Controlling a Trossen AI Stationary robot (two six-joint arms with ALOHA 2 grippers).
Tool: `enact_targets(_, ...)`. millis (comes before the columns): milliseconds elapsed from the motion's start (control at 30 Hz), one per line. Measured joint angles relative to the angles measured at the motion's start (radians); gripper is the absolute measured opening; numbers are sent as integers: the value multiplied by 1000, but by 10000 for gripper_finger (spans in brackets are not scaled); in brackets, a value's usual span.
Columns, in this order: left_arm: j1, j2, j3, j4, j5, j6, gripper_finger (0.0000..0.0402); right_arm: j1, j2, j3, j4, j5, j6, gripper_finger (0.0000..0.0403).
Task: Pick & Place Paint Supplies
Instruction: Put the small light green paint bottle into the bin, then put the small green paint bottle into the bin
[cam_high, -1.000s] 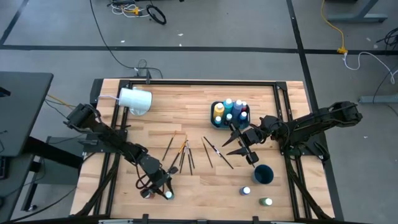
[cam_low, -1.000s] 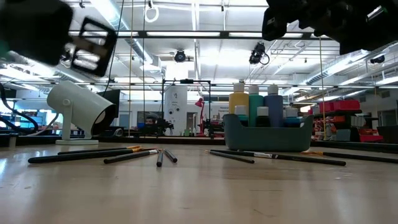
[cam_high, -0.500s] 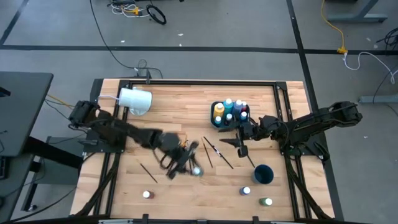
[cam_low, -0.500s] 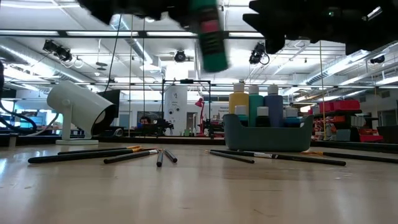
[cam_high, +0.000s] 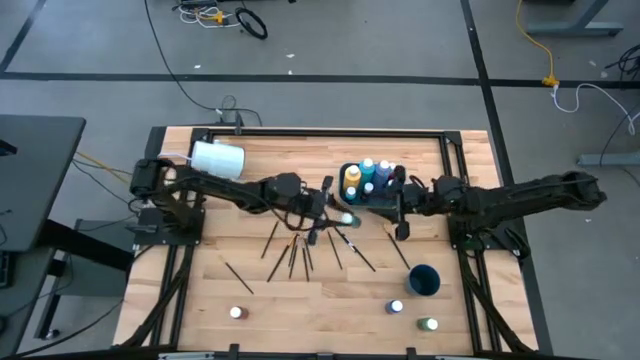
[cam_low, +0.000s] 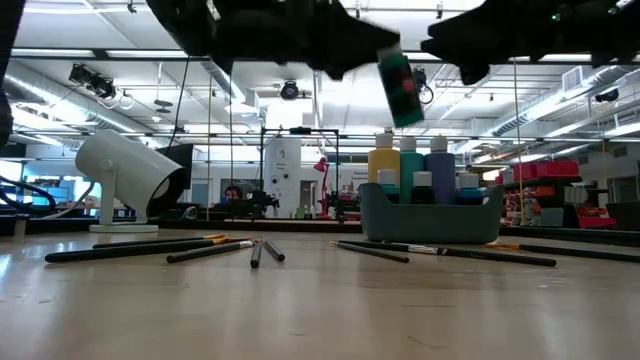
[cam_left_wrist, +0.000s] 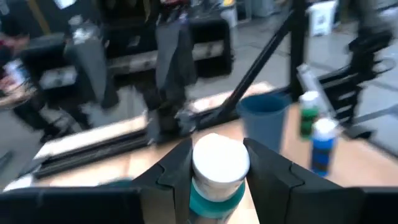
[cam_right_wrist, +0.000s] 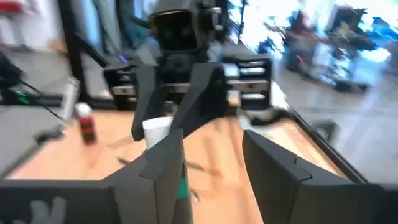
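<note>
One green paint bottle (cam_left_wrist: 217, 171) in left jaws (seemingly beside caddy (cam_high: 362, 198)).

White lamp on a small stand at the table's (cam_high: 300, 300) far left corner, dark blue cup (cam_high: 423, 280) near right

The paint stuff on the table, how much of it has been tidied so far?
Several bottles already stand in the dark caddy. The left gripper carries a teal bottle toward it. Brushes and three small bottles lie out.
</note>
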Motion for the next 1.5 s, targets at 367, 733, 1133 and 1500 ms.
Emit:
enact_targets(367,118,226,67,186,-81,-132,132,0,-88,0,-117,43,3,171)
enact_targets(733,135,308,113,119,-171,-133,142,1,-85,0,-131,45,-19,171)
enact_targets(1133,139,308,113,23,-239,-154,154,1,-85,0,-121,44,-18,171)
enact_targets(1500,164,307,113,-5,-232,-154,146,1,-85,0,-122,43,-17,171)
